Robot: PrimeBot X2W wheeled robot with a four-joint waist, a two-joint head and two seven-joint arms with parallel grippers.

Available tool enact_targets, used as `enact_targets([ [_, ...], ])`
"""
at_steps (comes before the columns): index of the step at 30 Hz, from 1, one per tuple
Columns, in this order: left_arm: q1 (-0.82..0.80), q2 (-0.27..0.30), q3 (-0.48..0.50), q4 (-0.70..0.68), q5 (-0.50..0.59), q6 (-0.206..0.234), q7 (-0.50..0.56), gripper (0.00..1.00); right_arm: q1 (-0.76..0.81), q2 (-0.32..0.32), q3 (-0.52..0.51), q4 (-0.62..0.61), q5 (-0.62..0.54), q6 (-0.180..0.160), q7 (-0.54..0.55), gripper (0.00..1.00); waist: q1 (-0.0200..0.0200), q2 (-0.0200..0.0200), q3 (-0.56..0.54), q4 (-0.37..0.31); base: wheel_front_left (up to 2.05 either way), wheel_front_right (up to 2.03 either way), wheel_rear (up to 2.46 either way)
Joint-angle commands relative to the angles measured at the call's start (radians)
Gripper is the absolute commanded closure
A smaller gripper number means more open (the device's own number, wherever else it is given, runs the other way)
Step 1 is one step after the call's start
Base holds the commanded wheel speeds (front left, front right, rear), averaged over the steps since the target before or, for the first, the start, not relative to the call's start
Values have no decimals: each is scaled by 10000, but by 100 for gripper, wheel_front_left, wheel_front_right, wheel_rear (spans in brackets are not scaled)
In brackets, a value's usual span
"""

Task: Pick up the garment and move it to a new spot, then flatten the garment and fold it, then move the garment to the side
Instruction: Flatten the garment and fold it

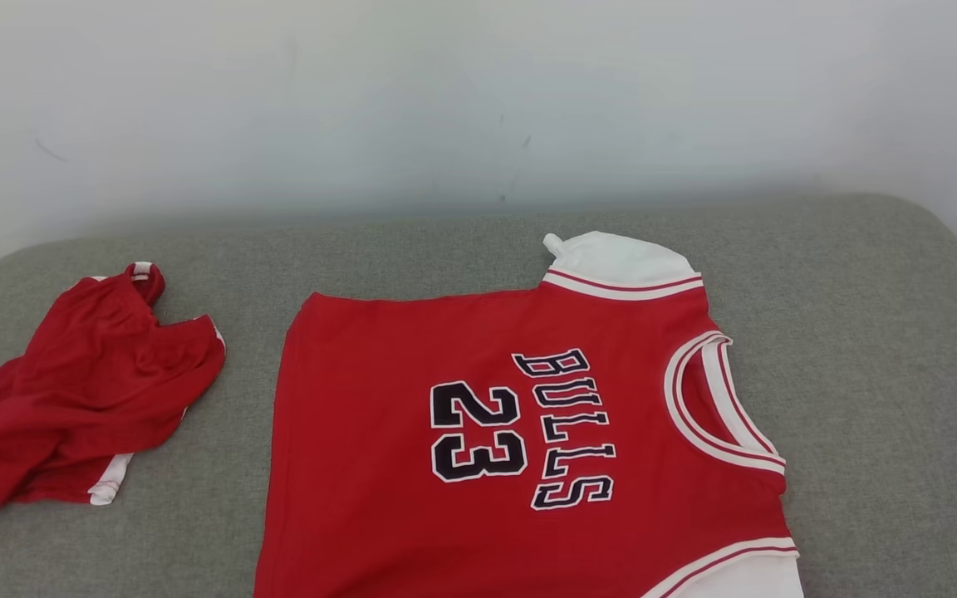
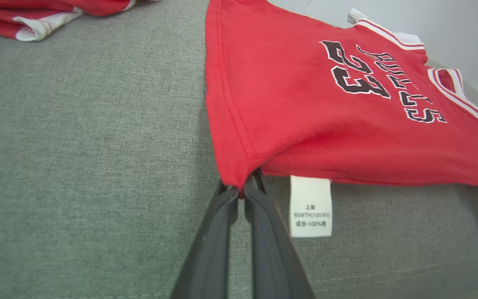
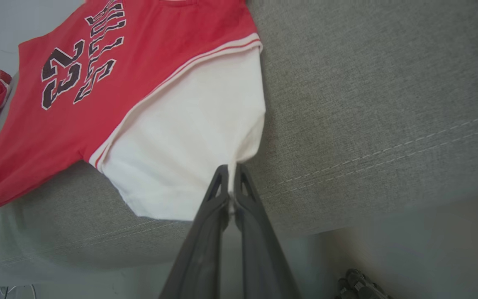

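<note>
Jersey (image 1: 362,465) lies flat on the grey cushion (image 1: 861,374): soft, light, limp. Left tool (image 2: 241,189) pinches its red hem corner, right tool (image 3: 231,174) its white sleeve (image 3: 189,137); expect sagging between these holds.

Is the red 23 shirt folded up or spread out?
Spread out: the jersey lies open on the grey cushion, number and both sleeves showing.
</note>
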Motion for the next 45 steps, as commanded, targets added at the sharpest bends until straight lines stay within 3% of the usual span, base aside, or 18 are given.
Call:
enact_targets([
  [1,187,58,78,50,162,-21,-38,100,134,97,-34,-137,108,11,19,100,0,0,42,-27,0,0,0],
  [10,-227,27,229,-54,211,-56,-15,100,-666,581,-342,-889,1167,11,-136,100,0,0,242,-242,0,0,0],
  [17,-936,198,473,-563,-164,-87,676,100,-2241,517,-678,-916,1261,11,133,100,0,0,650,-349,0,0,0],
  [28,-2536,718,428,-7,-210,-377,2016,100,-5130,172,-196,983,597,11,336,100,0,0,1157,-553,0,0,0],
  [43,-4274,478,-19,1444,42,-935,2350,100,-7469,-148,653,4185,360,11,-831,100,0,0,1488,-367,0,0,0],
  [44,-4362,445,-40,1522,86,-953,2293,93,-7586,-174,708,4355,316,11,-983,100,0,0,1491,-351,0,0,0],
  [45,-4423,410,-44,1577,127,-941,2191,37,-7665,-167,727,4468,319,11,-1187,75,0,0,1489,-334,0,0,0],
])
